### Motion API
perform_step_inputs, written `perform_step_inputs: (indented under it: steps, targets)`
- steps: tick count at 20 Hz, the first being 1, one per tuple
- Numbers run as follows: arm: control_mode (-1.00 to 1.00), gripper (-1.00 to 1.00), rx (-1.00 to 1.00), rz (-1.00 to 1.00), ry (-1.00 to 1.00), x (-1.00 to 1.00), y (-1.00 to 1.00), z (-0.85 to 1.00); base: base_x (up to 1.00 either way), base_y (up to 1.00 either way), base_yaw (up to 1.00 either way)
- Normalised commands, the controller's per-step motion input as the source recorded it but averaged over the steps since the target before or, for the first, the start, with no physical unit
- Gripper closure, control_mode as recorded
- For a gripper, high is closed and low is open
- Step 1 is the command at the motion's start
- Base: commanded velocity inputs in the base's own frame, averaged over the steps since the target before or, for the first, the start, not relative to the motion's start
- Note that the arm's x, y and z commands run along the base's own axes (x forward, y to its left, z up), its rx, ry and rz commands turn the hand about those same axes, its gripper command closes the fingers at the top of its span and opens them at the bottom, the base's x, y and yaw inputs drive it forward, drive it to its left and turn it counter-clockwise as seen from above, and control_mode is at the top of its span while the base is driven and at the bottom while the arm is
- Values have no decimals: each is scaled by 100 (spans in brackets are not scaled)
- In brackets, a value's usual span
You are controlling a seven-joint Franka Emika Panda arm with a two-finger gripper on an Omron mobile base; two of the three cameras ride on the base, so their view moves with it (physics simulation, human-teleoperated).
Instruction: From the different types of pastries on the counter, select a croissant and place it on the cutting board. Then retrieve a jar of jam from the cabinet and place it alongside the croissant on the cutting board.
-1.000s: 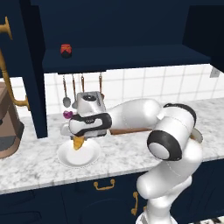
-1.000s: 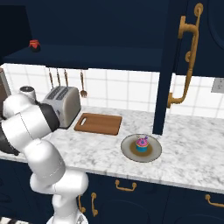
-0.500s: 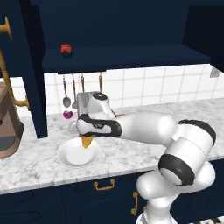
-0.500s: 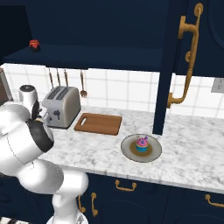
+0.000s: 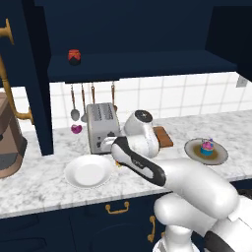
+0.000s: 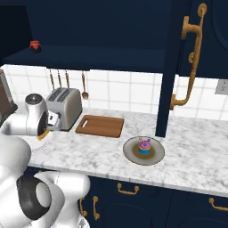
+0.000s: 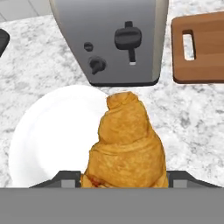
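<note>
- Nearest, the dark fingers (image 7: pixel 124 177) pinch the small golden-orange crescent croissant (image 7: pixel 126 144), which hangs above the desk over the right edge of the round white plate (image 7: pixel 48 135).
- Just beyond, the silver toaster (image 7: pixel 109 39) stands on the white-grey veined marble desk (image 7: pixel 192 118), its lever and knobs facing the hand.
- Right of the toaster lies the flat brown wooden cutting board (image 6: pixel 100 126) with a white handle slot at the end nearest the toaster, bare on top.
- Further right, a pink-frosted cupcake (image 6: pixel 144 145) sits on a grey round plate (image 6: pixel 131 151), well apart from the board.
- Highest and farthest, the tiny red jam jar with a dark lid (image 5: pixel 74 56) stands upright on the shelf of the dark navy wall cabinet (image 5: pixel 147 64).
</note>
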Motion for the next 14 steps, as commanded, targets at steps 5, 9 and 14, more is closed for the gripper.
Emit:
perform_step_inputs:
  steps: [5,9,14]
  targets:
    - [-100,100,0,1,-24,-25,-83,27,0,0,0]
    - [-100,100,0,1,-17,-4,-77,37,0,0,0]
    - [-100,100,0,0,-10,13,-58,38,0,0,0]
